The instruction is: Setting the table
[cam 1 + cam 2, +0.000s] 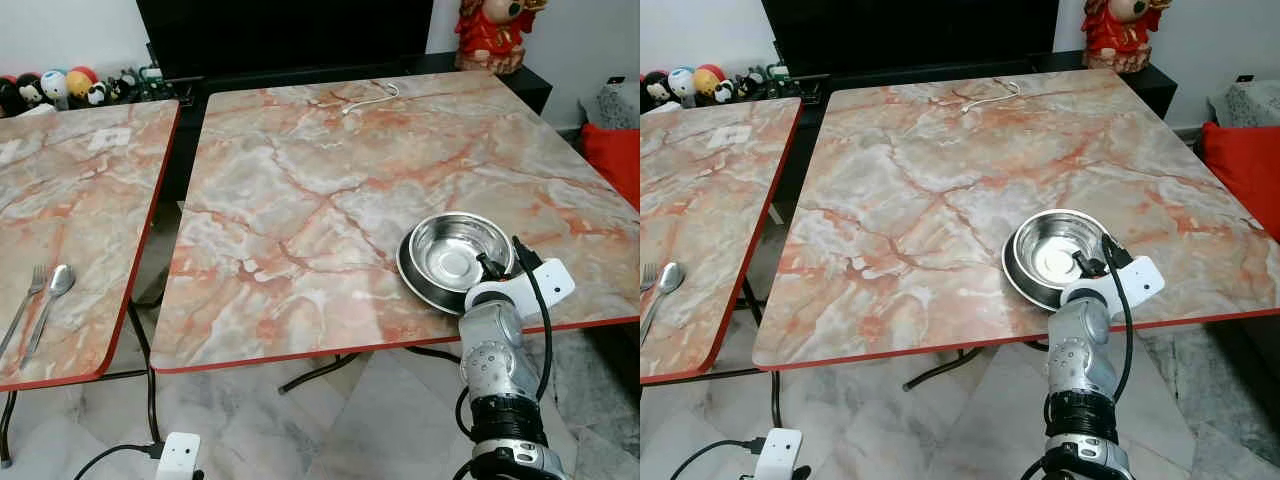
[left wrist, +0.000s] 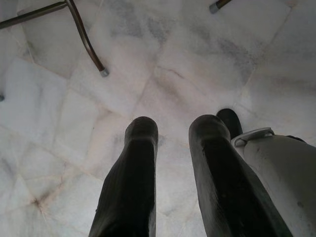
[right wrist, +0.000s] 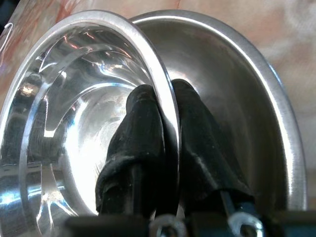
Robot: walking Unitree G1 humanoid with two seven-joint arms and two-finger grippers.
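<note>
A shiny steel bowl [image 1: 455, 248] sits inside a steel plate [image 1: 420, 283] near the front right edge of the big marble table [image 1: 330, 170]. My right gripper [image 1: 490, 268] is shut on the bowl's near rim [image 3: 165, 98], one finger [image 3: 133, 128] inside the bowl and the other finger [image 3: 200, 133] outside, over the plate [image 3: 237, 79]. A fork [image 1: 32, 285] and a spoon [image 1: 55, 285] lie side by side on the left table [image 1: 80, 190]. My left gripper [image 2: 173, 153] hangs open above the floor.
A white cable [image 1: 368, 98] lies at the big table's far edge. Small figurines [image 1: 60, 85] line a shelf at the back left, a red figure [image 1: 492, 30] stands back right, and a red cushion [image 1: 615, 160] sits to the right. A gap separates the two tables.
</note>
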